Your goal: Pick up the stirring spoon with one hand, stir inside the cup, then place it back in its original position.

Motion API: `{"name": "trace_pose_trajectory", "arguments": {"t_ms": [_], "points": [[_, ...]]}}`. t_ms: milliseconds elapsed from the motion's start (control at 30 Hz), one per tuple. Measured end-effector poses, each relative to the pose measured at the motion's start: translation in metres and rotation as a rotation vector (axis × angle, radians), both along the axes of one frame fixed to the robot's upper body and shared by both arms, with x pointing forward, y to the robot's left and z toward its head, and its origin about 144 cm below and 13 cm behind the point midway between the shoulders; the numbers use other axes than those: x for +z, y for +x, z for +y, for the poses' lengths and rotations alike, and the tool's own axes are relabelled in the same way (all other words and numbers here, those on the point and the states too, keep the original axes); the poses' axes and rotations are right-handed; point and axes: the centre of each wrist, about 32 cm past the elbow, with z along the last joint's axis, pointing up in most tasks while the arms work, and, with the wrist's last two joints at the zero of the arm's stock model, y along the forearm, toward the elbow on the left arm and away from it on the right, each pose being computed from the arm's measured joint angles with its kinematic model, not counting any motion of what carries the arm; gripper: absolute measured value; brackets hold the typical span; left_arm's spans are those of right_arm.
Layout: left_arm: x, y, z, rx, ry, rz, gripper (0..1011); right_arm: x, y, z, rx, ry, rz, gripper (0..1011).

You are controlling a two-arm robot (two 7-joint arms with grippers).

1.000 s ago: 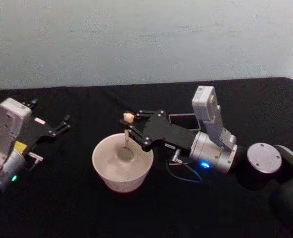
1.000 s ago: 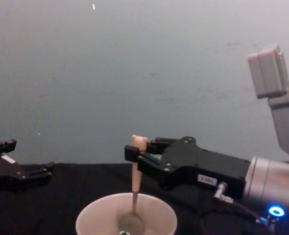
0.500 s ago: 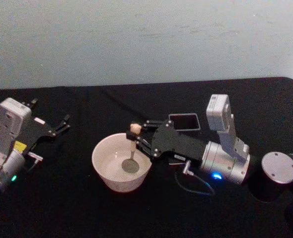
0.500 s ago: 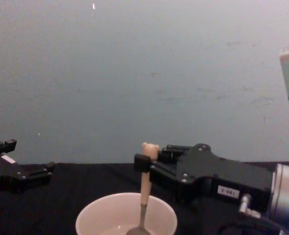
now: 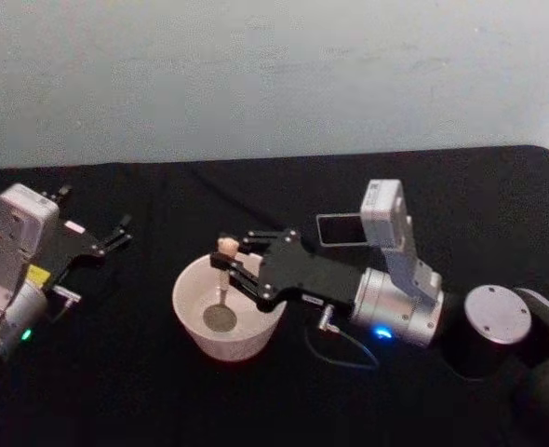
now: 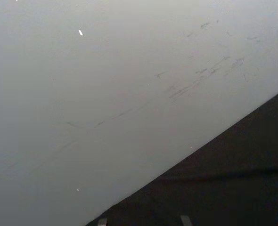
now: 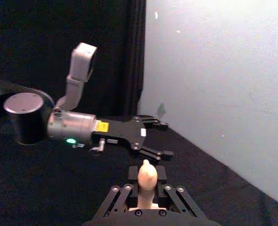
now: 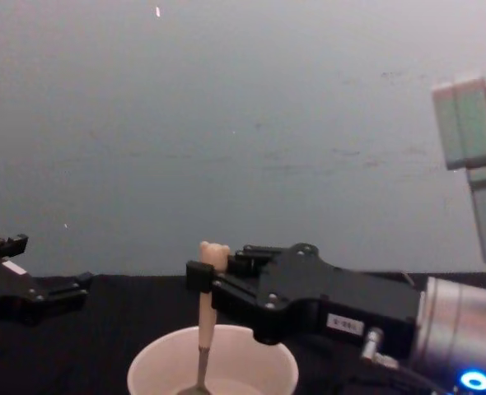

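The cream-white cup [image 5: 189, 279] stands on the black table, left of centre. The stirring spoon [image 5: 223, 279] stands nearly upright in it, its steel bowl low in the cup and its bear head [image 8: 214, 252] above the rim [image 8: 259, 346]. My right gripper [image 5: 224, 263] reaches in from the right and is shut on the beige handle, also seen from above [image 7: 147, 179]. The dark grey holder [image 5: 340, 228] stands behind the right arm, partly hidden by it. My left gripper [image 5: 118, 235] rests open at the table's left, apart from the cup.
A pale wall [image 8: 243, 123] rises behind the table's back edge. The right arm's silver wrist and a loose cable [image 5: 344, 349] lie right of the cup. A round grey joint cap [image 5: 496, 317] sits at the far right.
My right gripper has swung the spoon from the cup's right side over to its left. The holder is still partly covered by the arm. The left arm has not moved.
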Motion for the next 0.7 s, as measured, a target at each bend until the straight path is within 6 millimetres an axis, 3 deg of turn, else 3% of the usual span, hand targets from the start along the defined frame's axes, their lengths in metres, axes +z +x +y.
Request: {"name": "trace_pose_trajectory", "arguments": {"t_ms": [300,700], "points": [[0.0,0.0,0.0,0.0,0.0,0.0,1001,0.0,0.014,0.0,-0.071,-0.003,-0.016,212],[0.0,0.0,0.0,0.0,0.0,0.0,1001,0.001,0.016,-0.011,-0.112,-0.009,-0.021,212]]}}
